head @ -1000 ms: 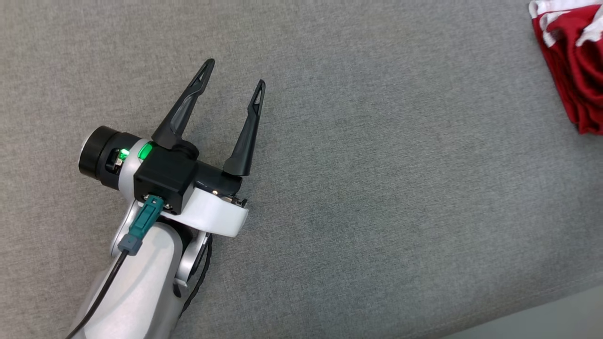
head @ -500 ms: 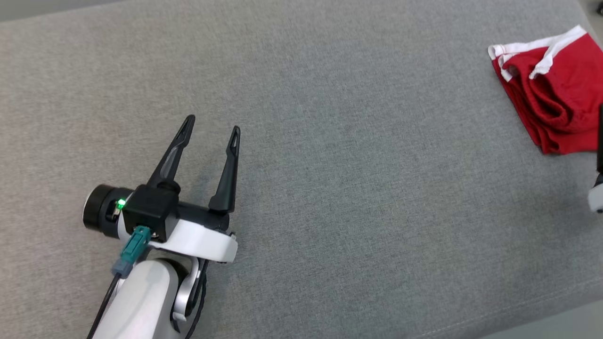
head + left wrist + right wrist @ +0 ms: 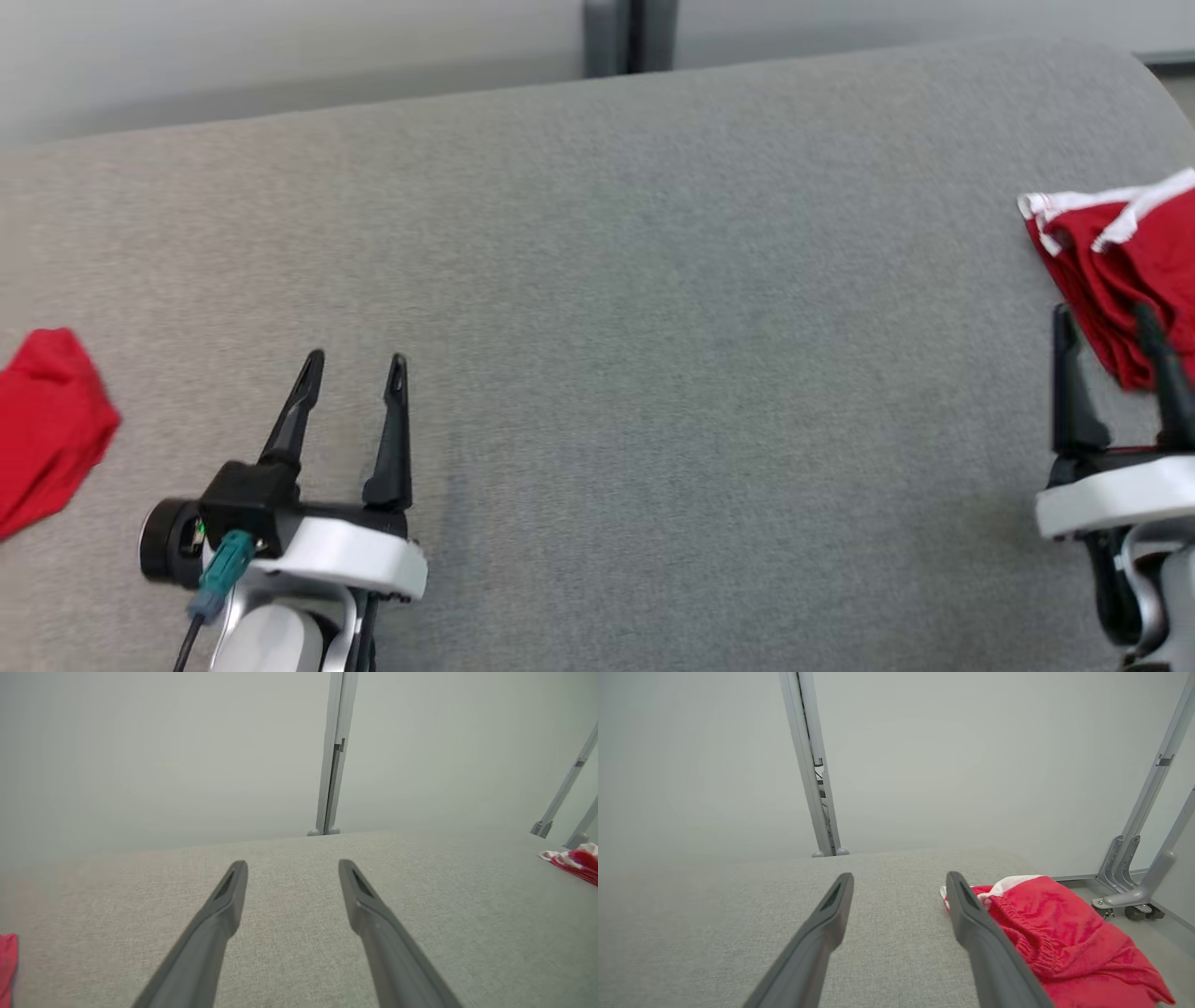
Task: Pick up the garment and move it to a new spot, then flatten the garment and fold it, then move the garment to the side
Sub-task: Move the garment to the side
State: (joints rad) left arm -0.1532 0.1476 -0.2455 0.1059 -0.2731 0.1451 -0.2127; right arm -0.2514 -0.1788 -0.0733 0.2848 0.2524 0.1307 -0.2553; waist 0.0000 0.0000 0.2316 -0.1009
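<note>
Red garment lying loosely folded at the right edge of the grey table; left gripper and right gripper empty, jaws apart; fold and set-aside apparently done, little remaining.

I find the garment lying at the right end of the table, with my right claw just before it. My left claw stands over the near left of the table, and a second cloth lies further left. An upright post stands behind the table, near its middle.
</note>
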